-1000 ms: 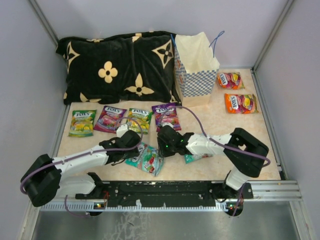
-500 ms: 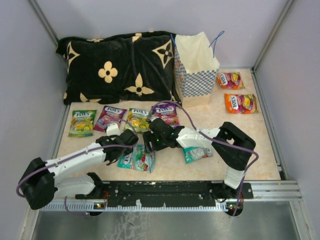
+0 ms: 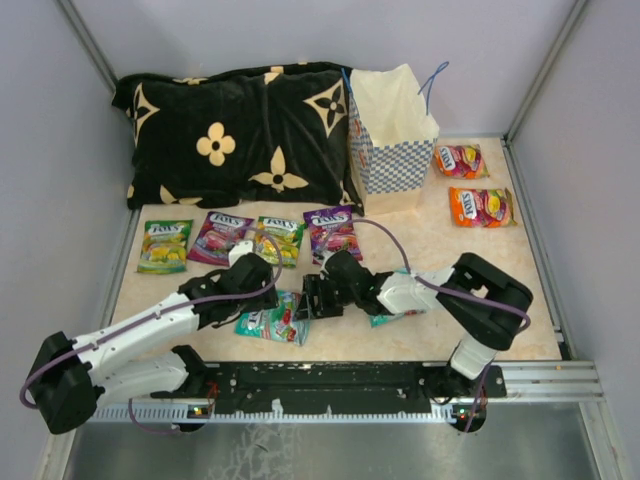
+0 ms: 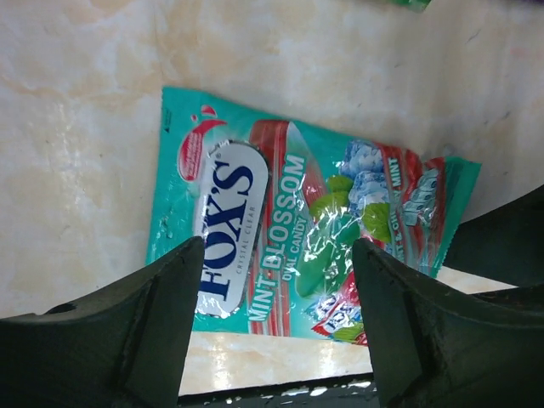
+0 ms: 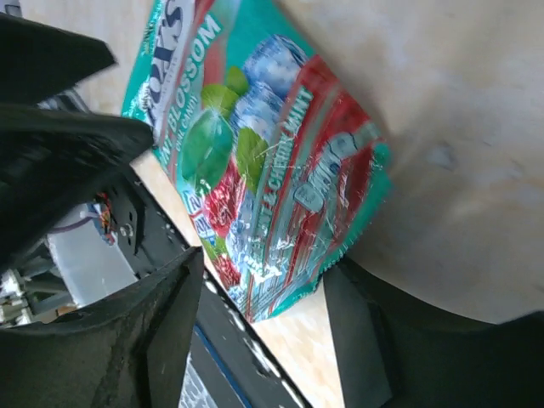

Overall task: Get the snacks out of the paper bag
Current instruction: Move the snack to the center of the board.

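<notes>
Snacks: teal packet (image 3: 272, 322) lying flat on the table (image 3: 440, 250), bottom centre | left gripper (image 4: 276, 255) spread wide over it, gripping nothing | right gripper (image 5: 263, 268) also open, at its right edge | four packets (image 3: 220, 237) lined up mid-left | paper bag (image 3: 392, 150) upright, top centre

Black cushion (image 3: 235, 135) at the back, pale desk (image 3: 440, 235) out front.
Spread against the far grey wall (image 3: 300, 30), tan flower motifs facing up, covering the marbled beige desk's back left; black rail (image 3: 330, 378) along the near edge.
</notes>
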`<state>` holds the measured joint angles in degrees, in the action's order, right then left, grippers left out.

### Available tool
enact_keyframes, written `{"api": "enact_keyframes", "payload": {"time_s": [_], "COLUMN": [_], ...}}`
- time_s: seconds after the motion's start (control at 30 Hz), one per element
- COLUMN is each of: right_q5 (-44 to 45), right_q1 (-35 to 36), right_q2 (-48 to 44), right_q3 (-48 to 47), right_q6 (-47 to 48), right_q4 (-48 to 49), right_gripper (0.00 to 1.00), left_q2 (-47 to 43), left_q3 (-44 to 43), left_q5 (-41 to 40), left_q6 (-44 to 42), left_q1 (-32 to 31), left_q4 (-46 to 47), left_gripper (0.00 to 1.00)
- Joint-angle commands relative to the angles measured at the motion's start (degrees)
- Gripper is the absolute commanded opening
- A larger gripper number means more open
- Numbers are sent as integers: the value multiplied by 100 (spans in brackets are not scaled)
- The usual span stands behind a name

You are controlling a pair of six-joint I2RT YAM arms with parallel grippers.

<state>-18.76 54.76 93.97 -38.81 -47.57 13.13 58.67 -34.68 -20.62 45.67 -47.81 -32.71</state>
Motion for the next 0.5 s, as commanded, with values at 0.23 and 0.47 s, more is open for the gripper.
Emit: {"api": "enact_keyframes", "payload": {"time_s": [0.23, 0.47], "right_q5": [-101, -8], "right_q1": [313, 415], "right_q2": [992, 1642], "right_q3": [-725, -1297], "right_q6": [-226, -621], "right_q4": [298, 602], "right_gripper": [38, 21], "left_q2": [76, -430], "left_q3": [32, -729], "left_q5": [-194, -343], "left_q6": [-60, -634], "left_q1": [16, 393], "left_q4": [-194, -446], "left_gripper": [79, 81]}}
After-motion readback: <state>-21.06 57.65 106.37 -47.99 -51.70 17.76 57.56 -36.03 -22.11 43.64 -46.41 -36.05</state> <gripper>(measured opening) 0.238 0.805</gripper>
